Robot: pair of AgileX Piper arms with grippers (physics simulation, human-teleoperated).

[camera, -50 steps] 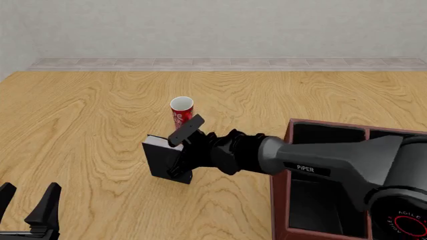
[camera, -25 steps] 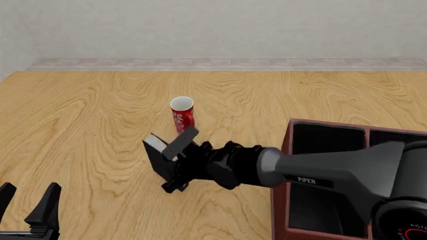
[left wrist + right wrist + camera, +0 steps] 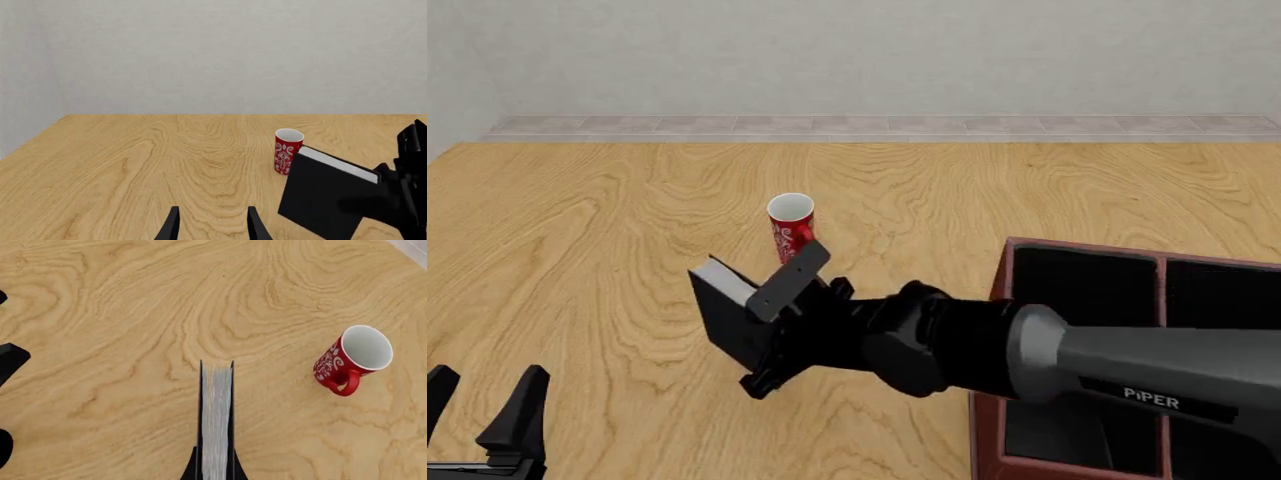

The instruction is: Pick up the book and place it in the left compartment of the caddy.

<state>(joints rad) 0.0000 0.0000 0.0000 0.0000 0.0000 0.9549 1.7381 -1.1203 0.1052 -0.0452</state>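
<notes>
Front view gives me the wooden table (image 3: 587, 250) with the caddy (image 3: 994, 400) to the right of my right gripper (image 3: 771, 325), beside that arm's forearm, its left compartment (image 3: 1068, 420) partly hidden by the arm. My right gripper is pinching the book (image 3: 723, 320), which sits tilted between its fingers and lifted off the table; the left gripper (image 3: 481, 420) sits low and well apart, fingers spread with nothing between them. The red mug (image 3: 790, 228) stands upright just beyond the book.
</notes>
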